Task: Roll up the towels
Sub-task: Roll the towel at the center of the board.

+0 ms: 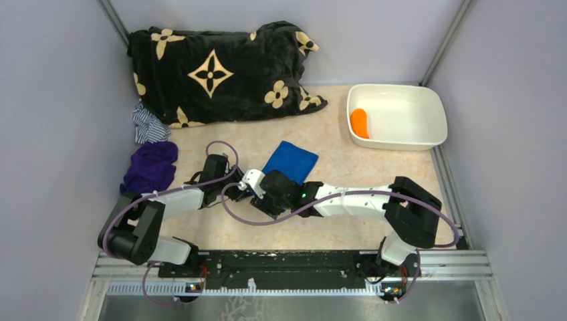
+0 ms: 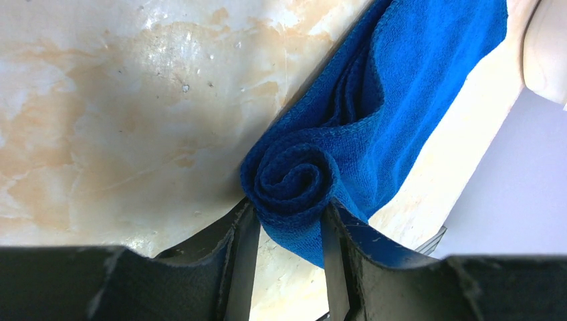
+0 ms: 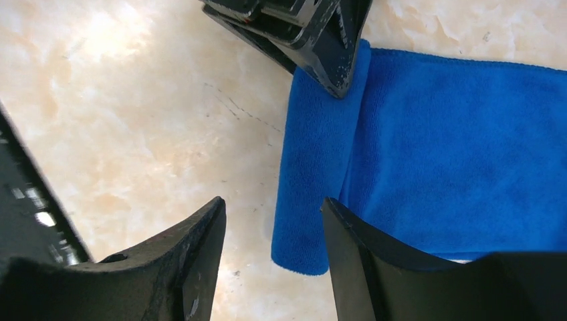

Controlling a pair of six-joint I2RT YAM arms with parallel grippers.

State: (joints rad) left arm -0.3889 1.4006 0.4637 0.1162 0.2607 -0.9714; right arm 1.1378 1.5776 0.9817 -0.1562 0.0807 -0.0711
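At the far left of the table (image 1: 348, 167) lie a striped cloth (image 1: 148, 126) and a purple cloth (image 1: 150, 167), both crumpled. Behind them the black blanket (image 1: 214, 73) with tan flowers is heaped against the back wall.

My left pincer (image 2: 289, 210) is clamped on the rolled end of the blue towel (image 1: 291, 160). In my left wrist view the spiral of the roll sits between my two fingers, and both press against it. The bottom edge of that view cuts off the finger bases, and the unrolled part runs out at the top right.

From above, only the far, flat part of the blue towel shows at the middle of the table. My two wrists cover its near edge, the roll and both pincers.

My right pincer (image 3: 273, 204) stands apart and holds nothing. In its wrist view, the other end of the roll lies in the gap between the fingers. The left-hand finger is clear of the cloth over bare table. The right-hand one hides the towel's near corner, so I cannot tell whether it touches. A tip of my left pincer shows at the top of that view, on the roll.

Well to the right, the white tub (image 1: 404, 117) holds the orange towel (image 1: 360, 122) against its left wall. It shows only as a small lump, too small to make out its folds.
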